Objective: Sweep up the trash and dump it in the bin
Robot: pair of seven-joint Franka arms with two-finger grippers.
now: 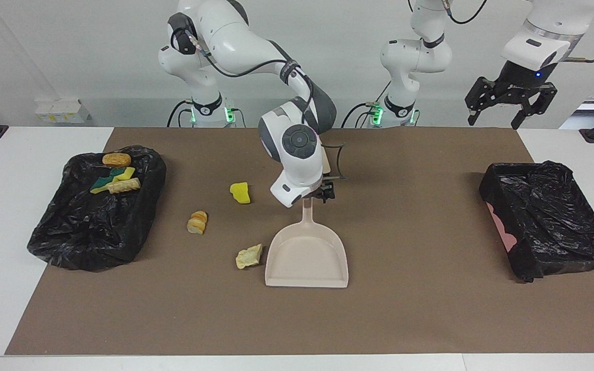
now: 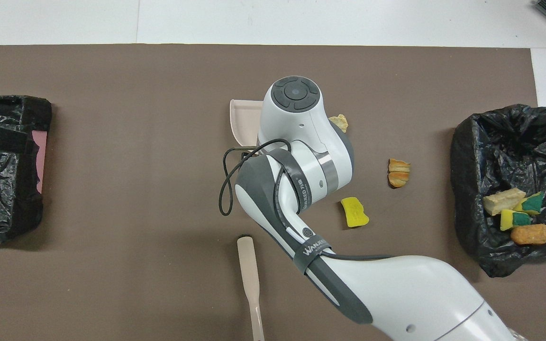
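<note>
The beige dustpan point(image 1: 307, 257) point(image 2: 242, 118) lies flat mid-mat, its handle pointing toward the robots. My right gripper point(image 1: 324, 196) hovers just above the handle's tip, open and holding nothing. Three bits of trash lie loose on the mat. A tan lump point(image 1: 249, 256) point(image 2: 339, 121) sits beside the pan. A bread-like lump point(image 1: 197, 222) point(image 2: 399, 172) and a yellow sponge chunk point(image 1: 240, 192) point(image 2: 354, 212) lie toward the right arm's end. Several more bits point(image 1: 115, 178) point(image 2: 514, 213) lie in the black-bagged bin point(image 1: 96, 226) point(image 2: 472, 156) at that end. My left gripper point(image 1: 494, 122) waits open, high over the left arm's end.
A second black-bagged bin point(image 1: 549, 216) point(image 2: 3, 166) stands at the left arm's end of the mat. The brush's beige handle point(image 2: 248, 270) lies nearer to the robots than the dustpan, beside my right arm.
</note>
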